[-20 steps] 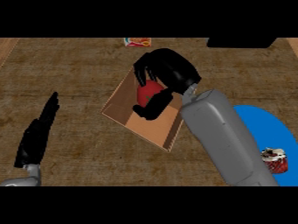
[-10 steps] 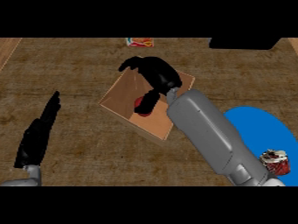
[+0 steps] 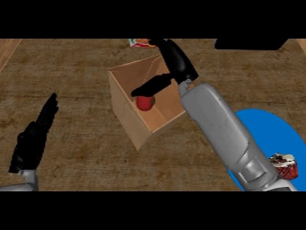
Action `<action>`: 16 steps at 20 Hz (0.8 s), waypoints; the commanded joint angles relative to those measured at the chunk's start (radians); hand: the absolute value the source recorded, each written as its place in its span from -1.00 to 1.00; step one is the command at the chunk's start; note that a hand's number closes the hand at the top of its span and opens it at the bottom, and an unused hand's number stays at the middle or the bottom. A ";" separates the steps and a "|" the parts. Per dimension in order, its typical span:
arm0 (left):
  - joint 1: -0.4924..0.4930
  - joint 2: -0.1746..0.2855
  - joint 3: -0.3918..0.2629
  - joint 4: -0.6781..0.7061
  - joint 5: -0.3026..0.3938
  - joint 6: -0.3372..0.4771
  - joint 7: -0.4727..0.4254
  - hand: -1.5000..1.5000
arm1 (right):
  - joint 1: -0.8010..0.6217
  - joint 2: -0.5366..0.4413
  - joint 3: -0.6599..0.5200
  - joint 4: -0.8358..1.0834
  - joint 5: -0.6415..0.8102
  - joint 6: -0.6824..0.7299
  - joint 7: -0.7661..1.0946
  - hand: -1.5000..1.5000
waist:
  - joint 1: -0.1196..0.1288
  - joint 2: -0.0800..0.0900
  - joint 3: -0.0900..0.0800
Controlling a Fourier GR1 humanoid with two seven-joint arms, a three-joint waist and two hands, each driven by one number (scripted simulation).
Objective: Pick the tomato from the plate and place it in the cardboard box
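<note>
1. Tomato (image 3: 145,103): red and round, it sits inside the cardboard box (image 3: 130,122) at mid-desk. It is just under the thumb of the right hand (image 3: 181,68).
2. Nearest, at the lower left, the left hand (image 3: 33,140) rests over the brown desk (image 3: 76,81). Its fingers are straight and pressed together, pointing away, and it holds nothing. It is well apart from the box.
3. At the lower right a blue plate (image 3: 282,131) lies on the desk, partly hidden by the grey right forearm (image 3: 223,131). A cupcake (image 3: 284,165) in a red wrapper stands on the plate's near part.
4. The forearm slants up and left from the plate to the box's right wall.
5. The box is open, seen at a slant with one corner toward the viewer. The tomato lies against its tan inner floor, nearer the left wall.
6. The right hand is spread above the box. Its fingers are straight and reach beyond the far rim, while the thumb juts left over the tomato. Whether the thumb touches the tomato cannot be told, and nothing curls round the fruit.
7. Farthest, a small red and white packet (image 3: 139,43) lies beside the fingertips. A dark block (image 3: 248,43) sits at the upper right.
</note>
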 commanded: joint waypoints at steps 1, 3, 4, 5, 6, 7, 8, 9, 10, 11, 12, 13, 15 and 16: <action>0.042 -0.021 -0.005 0.014 -0.022 0.030 -0.051 0.00 | 0.010 -0.002 -0.145 0.012 -0.128 0.010 -0.071 -1.00 | -0.010 0.002 0.001; 0.039 0.004 -0.002 -0.004 -0.015 0.002 -0.030 0.00 | -0.041 -0.023 -0.214 0.036 -0.172 0.019 -0.064 -1.00 | -0.008 0.001 0.001; 0.073 -0.045 -0.028 0.011 -0.037 0.042 -0.054 0.00 | 0.032 -0.094 -0.230 -0.009 -0.193 0.067 -0.087 -1.00 | -0.024 -0.002 0.001; 0.041 0.000 -0.002 -0.049 -0.009 0.002 0.009 0.00 | -0.034 -0.097 -0.263 0.085 -0.183 0.039 -0.108 -1.00 | -0.006 0.001 0.001; 0.041 0.024 0.014 -0.068 0.012 -0.024 0.021 0.00 | 0.000 -0.141 -0.289 0.066 -0.209 0.071 -0.122 -1.00 | -0.011 0.000 0.001; 0.003 -0.022 -0.005 0.007 -0.023 0.028 -0.006 0.00 | -0.034 -0.149 -0.320 0.107 -0.215 0.045 -0.106 -1.00 | -0.014 0.004 0.000; -0.004 0.008 0.024 0.002 0.006 -0.002 -0.002 0.00 | -0.049 -0.181 -0.333 0.123 -0.212 0.057 -0.119 -1.00 | -0.013 0.002 0.000; 0.020 -0.004 0.012 -0.009 -0.009 0.012 0.006 0.00 | -0.021 -0.228 -0.355 0.129 -0.226 0.081 -0.123 -1.00 | -0.014 0.002 0.001; -0.032 0.015 0.026 0.014 -0.002 -0.001 0.022 0.00 | -0.009 -0.251 -0.369 0.140 -0.233 0.093 -0.130 -1.00 | -0.020 0.002 0.001; -0.009 -0.041 -0.029 -0.004 -0.044 0.041 0.021 0.00 | 0.007 -0.321 -0.403 0.190 -0.258 0.177 -0.200 -1.00 | -0.012 0.008 0.002; -0.005 -0.012 0.000 0.027 -0.017 0.010 -0.026 0.00 | -0.043 -0.346 -0.436 0.209 -0.281 0.182 -0.160 -1.00 | -0.010 0.006 0.001; 0.003 -0.010 0.000 0.024 -0.026 0.015 -0.023 0.00 | -0.018 -0.367 -0.442 0.215 -0.296 0.230 -0.172 -1.00 | -0.013 0.003 0.001; 0.041 -0.009 -0.008 -0.048 -0.013 -0.003 0.016 0.00 | -0.021 -0.422 -0.468 0.307 -0.291 0.272 -0.245 -1.00 | 0.001 0.005 0.001; -0.012 0.004 0.021 0.024 -0.006 0.000 -0.019 0.00 | -0.045 -0.475 -0.477 0.338 -0.295 0.326 -0.245 -1.00 | -0.001 0.009 0.001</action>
